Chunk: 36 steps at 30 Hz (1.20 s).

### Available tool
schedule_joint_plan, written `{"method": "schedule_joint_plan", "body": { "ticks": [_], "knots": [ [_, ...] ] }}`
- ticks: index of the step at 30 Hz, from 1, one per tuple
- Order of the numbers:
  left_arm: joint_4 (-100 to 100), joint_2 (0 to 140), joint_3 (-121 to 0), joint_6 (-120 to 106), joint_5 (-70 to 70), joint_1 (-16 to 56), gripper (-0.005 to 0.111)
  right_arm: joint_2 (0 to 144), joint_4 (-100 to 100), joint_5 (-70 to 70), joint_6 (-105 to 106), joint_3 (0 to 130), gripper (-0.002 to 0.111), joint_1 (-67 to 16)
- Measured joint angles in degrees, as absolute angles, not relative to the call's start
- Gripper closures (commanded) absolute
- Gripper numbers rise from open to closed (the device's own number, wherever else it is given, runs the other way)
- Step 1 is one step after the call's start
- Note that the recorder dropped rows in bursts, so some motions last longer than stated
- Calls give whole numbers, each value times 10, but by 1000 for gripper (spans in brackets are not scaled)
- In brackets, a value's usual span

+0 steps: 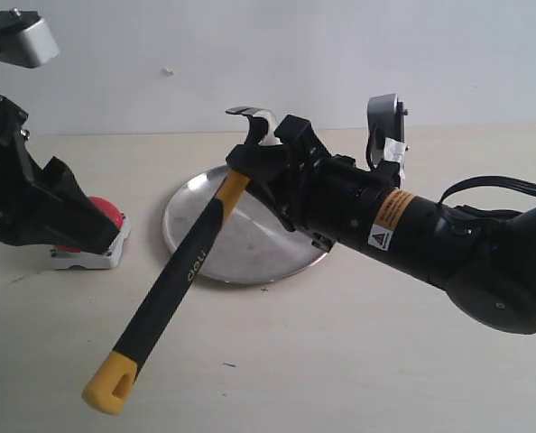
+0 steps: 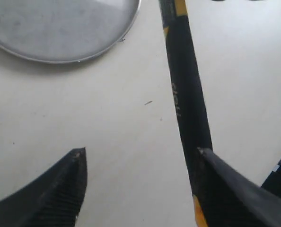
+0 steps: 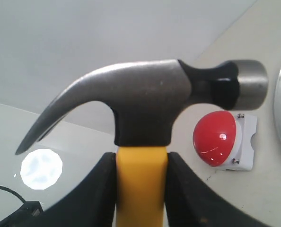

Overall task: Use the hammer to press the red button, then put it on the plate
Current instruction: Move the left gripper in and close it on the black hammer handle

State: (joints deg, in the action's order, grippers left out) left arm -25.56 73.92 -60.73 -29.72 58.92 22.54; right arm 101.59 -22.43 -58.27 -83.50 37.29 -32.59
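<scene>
desk (image 1: pixel 358 370): carries plate and red button.
plate (image 1: pixel 250 248): mid-desk, behind the hammer.
hammer (image 1: pixel 173 293): airborne, tilted, head uppermost.
right claw (image 3: pixel 141 165): clenched on the yellow handle below the head.
left claw (image 2: pixel 140 152): released, fingers spread.
red button (image 1: pixel 108 216): left of plate, partly hidden.

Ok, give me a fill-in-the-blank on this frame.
The right tool grips the hammer just below its ____. The left tool is ____ and holds nothing. The dome button is coloured ____. The silver plate is ____ in shape.
Missing: head; open; red; round.
</scene>
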Motion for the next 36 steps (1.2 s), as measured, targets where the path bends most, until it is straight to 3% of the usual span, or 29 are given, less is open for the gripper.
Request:
{"method": "schedule_joint_plan", "body": {
  "ticks": [14,19,27,36],
  "knots": [
    [-288,785,-611,-307,562,226,42,1016,-226,-546,-852,400,108,-313],
    [-289,800,-611,-340,563,226,35,1016,-259,-501,-877,450,108,-310],
    [-285,858,-611,-353,480,299,35,1016,-250,-450,-877,459,108,-310],
    [-273,892,-611,-341,469,303,35,1016,-233,-448,-864,459,108,-310]
  ]
}}
